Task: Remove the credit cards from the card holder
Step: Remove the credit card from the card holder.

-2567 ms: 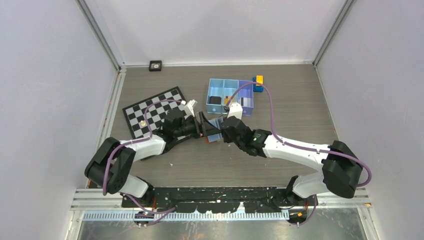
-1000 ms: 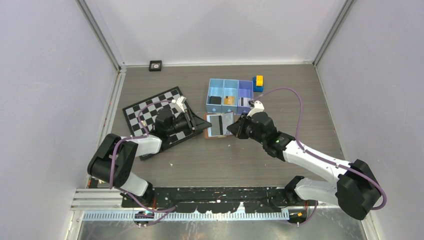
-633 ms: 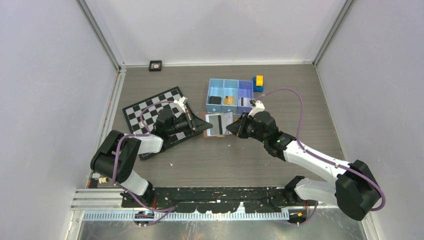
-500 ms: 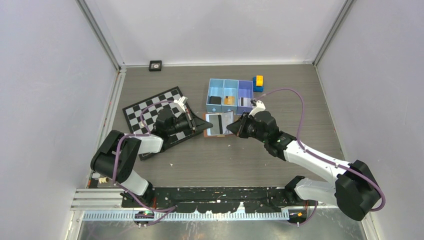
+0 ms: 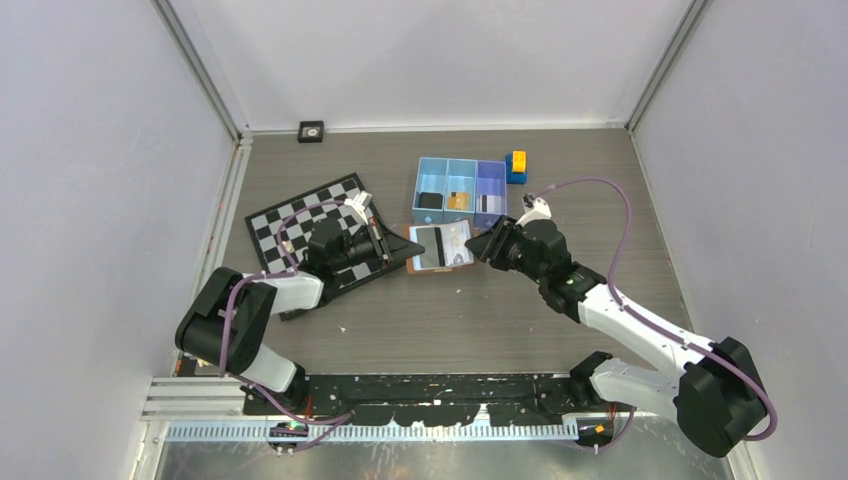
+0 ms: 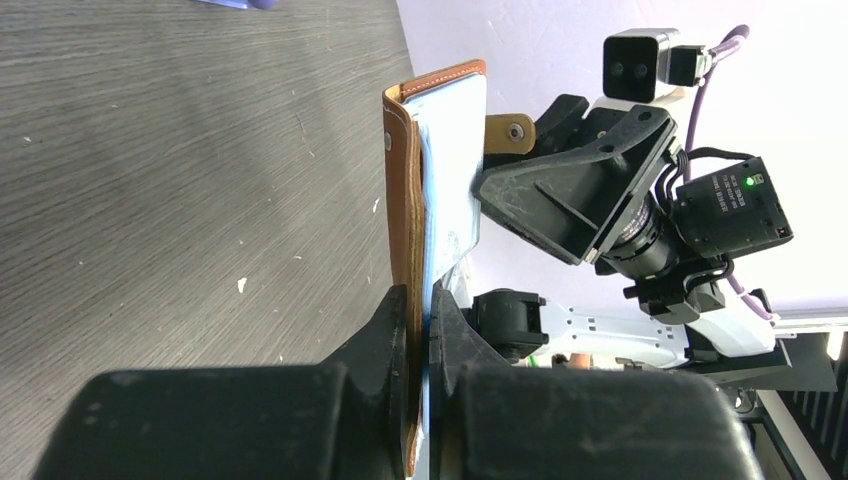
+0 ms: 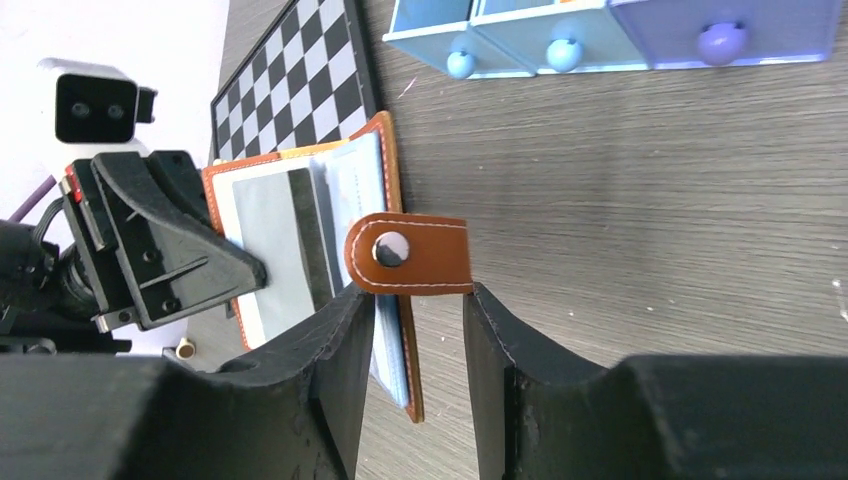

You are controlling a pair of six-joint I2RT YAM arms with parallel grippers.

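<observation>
**Left fingers** (image 6: pixel 392 335): pressed together on the left edge of the card holder (image 5: pixel 441 247); brown cover against one finger, pale inner lining against the other; holder open like a book.

**Right fingers** (image 7: pixel 335 350): spread, gripping nothing; the brown strap tab (image 7: pixel 410 255) with its snap stud lies at the gap between the two tips; whether a tip touches the tab, cannot tell.

**Credit cards** (image 7: pixel 272 240): in the holder's pockets; a grey card with a dark stripe faces up on the left leaf; pale blue cards sit edge-on near the fold.

**Edges and room:**
- Whether the holder rests on the worktop (image 5: pixel 560 200) or is lifted, cannot tell.
- Blue three-compartment tray (image 5: pixel 418 186) just behind the holder's far edge, apart from it.
- Checkerboard mat (image 5: pixel 290 215) under the left arm, near the holder's left edge.
- Yellow-and-blue block (image 5: pixel 516 165) beside the tray's right end, well apart from the fingers.
- Bare worktop between the holder and the arm bases, and to the right of the right arm.
</observation>
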